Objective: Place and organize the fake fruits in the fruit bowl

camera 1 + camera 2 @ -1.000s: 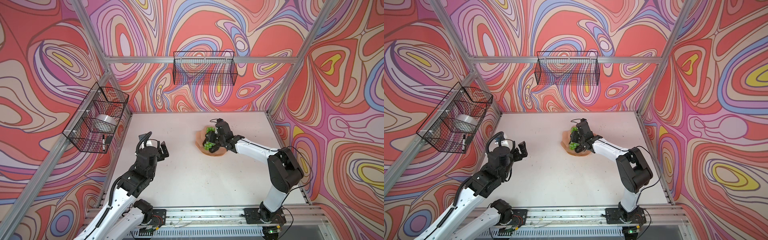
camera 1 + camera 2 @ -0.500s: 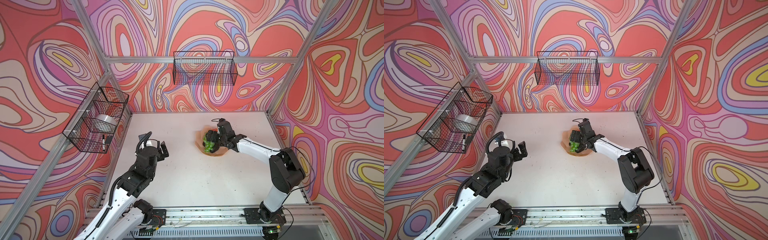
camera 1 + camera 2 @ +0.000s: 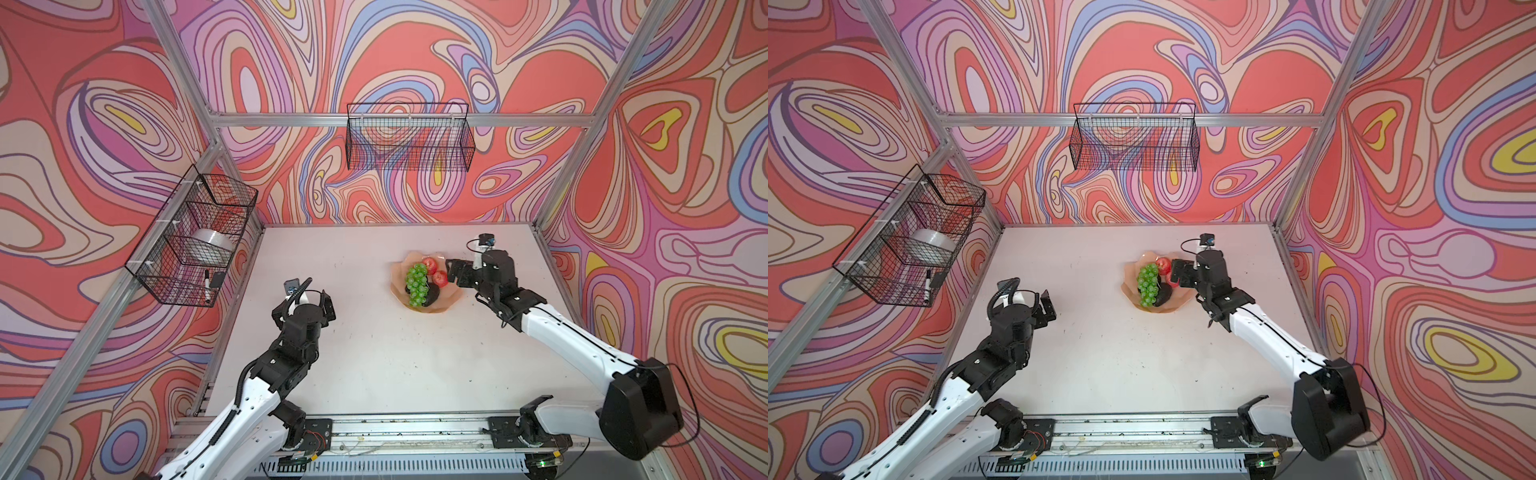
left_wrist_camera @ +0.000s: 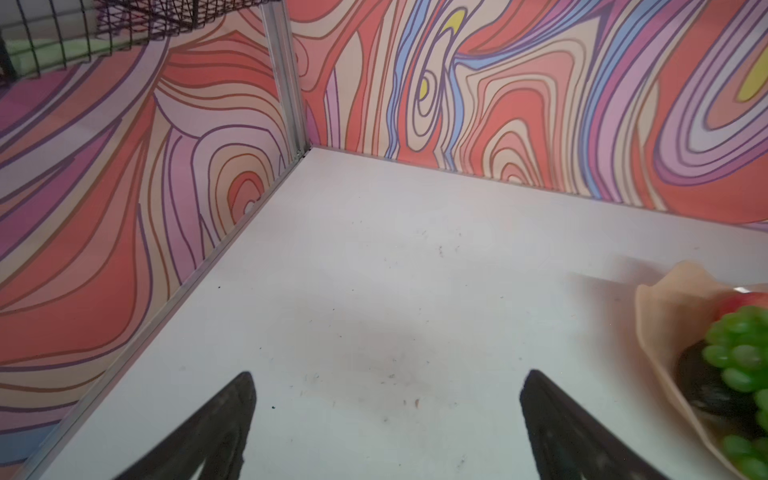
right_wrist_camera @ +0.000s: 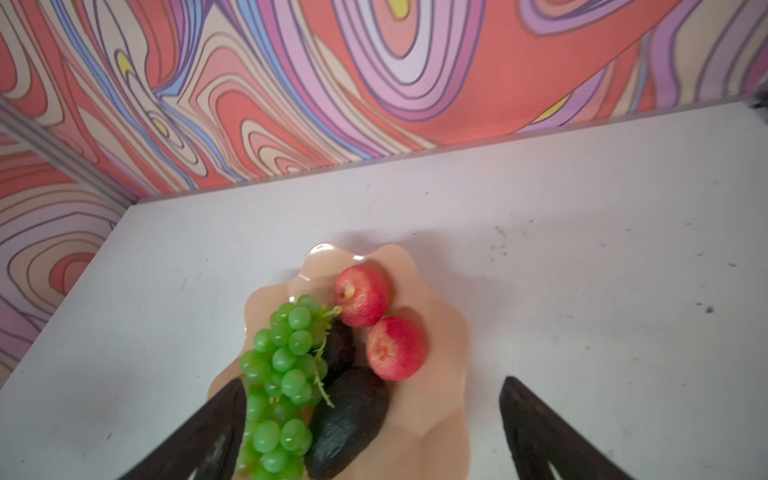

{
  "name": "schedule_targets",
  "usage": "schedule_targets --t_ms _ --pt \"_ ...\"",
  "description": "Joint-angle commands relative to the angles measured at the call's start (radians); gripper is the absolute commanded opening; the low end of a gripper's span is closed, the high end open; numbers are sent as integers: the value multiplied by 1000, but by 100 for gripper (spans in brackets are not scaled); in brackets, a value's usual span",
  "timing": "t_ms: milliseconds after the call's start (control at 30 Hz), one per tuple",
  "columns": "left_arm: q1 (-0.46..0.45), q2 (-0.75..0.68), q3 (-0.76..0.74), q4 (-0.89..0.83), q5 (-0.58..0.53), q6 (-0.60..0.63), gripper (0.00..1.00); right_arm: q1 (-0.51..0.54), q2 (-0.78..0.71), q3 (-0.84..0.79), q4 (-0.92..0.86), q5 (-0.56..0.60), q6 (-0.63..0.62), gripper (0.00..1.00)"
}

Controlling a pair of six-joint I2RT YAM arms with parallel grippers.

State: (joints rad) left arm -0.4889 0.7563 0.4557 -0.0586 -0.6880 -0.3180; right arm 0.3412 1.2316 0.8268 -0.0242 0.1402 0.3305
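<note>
right gripper [image 3: 457,274] hung wide, empty, by the fruit bowl [image 5: 440,332] of grapes [image 5: 286,361], apples [image 5: 361,295], avocados [image 5: 349,415]; left gripper [image 4: 388,376] gaped empty, well apart.

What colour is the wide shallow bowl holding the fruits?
The wide scalloped glossy bowl is peach-coloured; the right wrist view shows it best.

Shallow peach bowl [image 5: 436,374] with wavy rim, upright on white desk [image 5: 582,249]; inside, green grapes [image 5: 286,365] lying against two dark avocados [image 5: 349,419]; two red apples [image 5: 361,296] side by side.
</note>
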Motion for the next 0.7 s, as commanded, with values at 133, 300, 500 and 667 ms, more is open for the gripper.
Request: schedule_targets --t_ms 133,300,500,667 --pt "15 106 -149 370 -210 271 100 -178 -165 -348 331 132 -106 98" --pt "91 126 -335 697 -129 366 100 -194 -56 -435 543 203 -142 98" --pt "234 239 -311 742 65 304 100 -240 129 -457 766 168 -199 98" --pt "311 397 -207 713 173 281 98 -295 255 -476 957 89 -236 98"
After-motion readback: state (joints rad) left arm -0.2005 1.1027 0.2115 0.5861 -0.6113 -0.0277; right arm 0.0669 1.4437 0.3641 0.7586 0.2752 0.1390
